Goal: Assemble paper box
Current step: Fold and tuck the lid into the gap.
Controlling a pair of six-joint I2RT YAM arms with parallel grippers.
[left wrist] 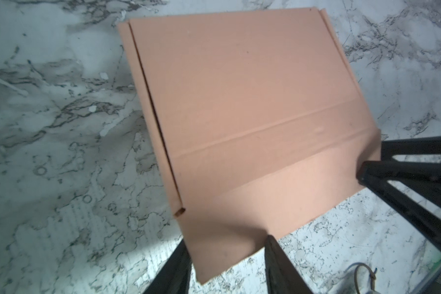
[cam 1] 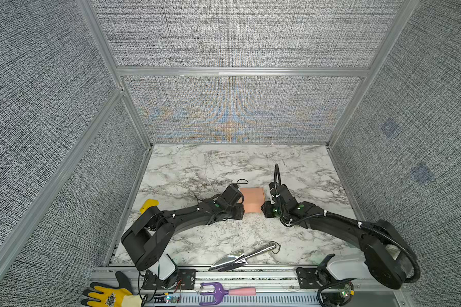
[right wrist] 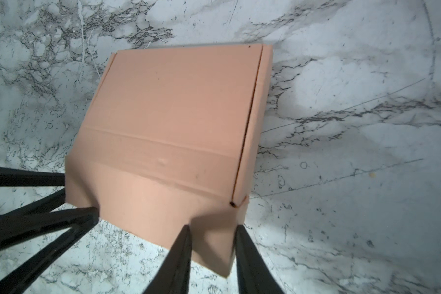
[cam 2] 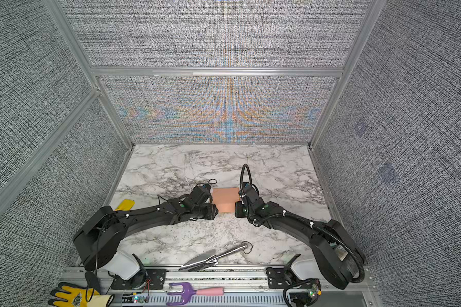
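Left to right, in both top views:

- Yellow-and-black work glove point(cam 1: 105, 295) lies on the near rail point(cam 1: 264, 275), far left, off the table.
- Yellow object point(cam 1: 149, 205) sits at the left edge of the marble table point(cam 1: 224, 164). My left arm point(cam 1: 186, 218) partly hides it, so I can't tell what it is.
- Purple hand fork point(cam 1: 214, 291) with a pink handle lies on the rail, near centre.
- Silver trowel point(cam 1: 232, 259) lies on the marble at its near edge, with the blade pointing left.
- Left gripper point(left wrist: 227, 241) is clamped on the paper box point(cam 1: 252, 199) at its near-left corner. The jaws straddle the near wall, each against cardboard.
- The paper box is mid-table, directly between my two grippers. It is folded into a flat rectangular box with the lid down, and one crease runs across the top, parallel to the near edge. A dark slit shows between lid and side wall on each short side. The far end looks down on the marble. I can't tell whether the near end is lifted.
- Right gripper point(right wrist: 213, 229) is part open at the near-right corner of the box, with the jaws either side of the corner and both touching cardboard. The right wrist view also shows the left gripper on the opposite near corner.

Both arms reach in from the near side, their wrists facing each other across the box.
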